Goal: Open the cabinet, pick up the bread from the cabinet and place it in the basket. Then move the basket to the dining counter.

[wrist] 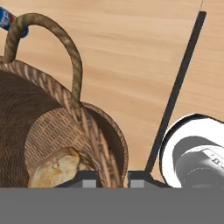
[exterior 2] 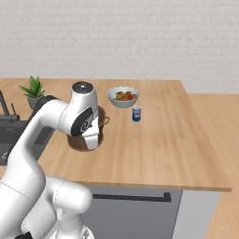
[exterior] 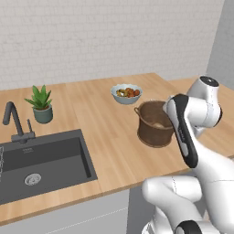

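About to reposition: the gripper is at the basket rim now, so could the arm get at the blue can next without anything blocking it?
Probably yes. The blue can stands alone on the dining counter, just right of the basket and near the fruit bowl, with bare wood around it. The gripper, shut on the basket rim, must let go first.
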Robot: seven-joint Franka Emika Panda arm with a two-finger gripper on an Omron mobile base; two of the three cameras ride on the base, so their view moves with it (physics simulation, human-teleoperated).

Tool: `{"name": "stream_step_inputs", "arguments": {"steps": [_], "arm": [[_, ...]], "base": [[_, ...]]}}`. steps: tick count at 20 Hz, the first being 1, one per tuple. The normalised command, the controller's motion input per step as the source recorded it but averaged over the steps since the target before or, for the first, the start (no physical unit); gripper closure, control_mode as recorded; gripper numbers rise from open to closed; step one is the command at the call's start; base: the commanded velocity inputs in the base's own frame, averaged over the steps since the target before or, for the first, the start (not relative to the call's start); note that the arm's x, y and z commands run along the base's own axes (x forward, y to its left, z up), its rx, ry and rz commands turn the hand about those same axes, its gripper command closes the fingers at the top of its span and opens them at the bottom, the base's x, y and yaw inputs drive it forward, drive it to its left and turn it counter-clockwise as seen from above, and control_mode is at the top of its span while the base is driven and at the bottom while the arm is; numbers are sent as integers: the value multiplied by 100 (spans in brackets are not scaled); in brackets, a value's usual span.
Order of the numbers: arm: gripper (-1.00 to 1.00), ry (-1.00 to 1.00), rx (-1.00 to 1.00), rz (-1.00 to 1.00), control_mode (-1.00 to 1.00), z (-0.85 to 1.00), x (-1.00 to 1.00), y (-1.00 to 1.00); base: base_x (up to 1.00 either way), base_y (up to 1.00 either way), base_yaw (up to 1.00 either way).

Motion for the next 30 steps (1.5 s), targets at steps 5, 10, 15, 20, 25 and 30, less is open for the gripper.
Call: {"name": "stream_step_inputs", "arguments": {"steps": [5,10,15,20,25,30], "arm": [[100,2,0,2,-100,-20,52,12],[100,13,0,7,-100,-46,18,10],[100,3,-3,10,-100,-65,37,4],[100,0,-5,8,-100,-68,45,1],[100,0,0,7,-100,-58,43,0],[100,0,0,2,-100,-46,49,0]], "base": [[0,0,0],[0,0,0],[0,0,0],[0,0,0],[0,0,0],[0,0,0]]}}
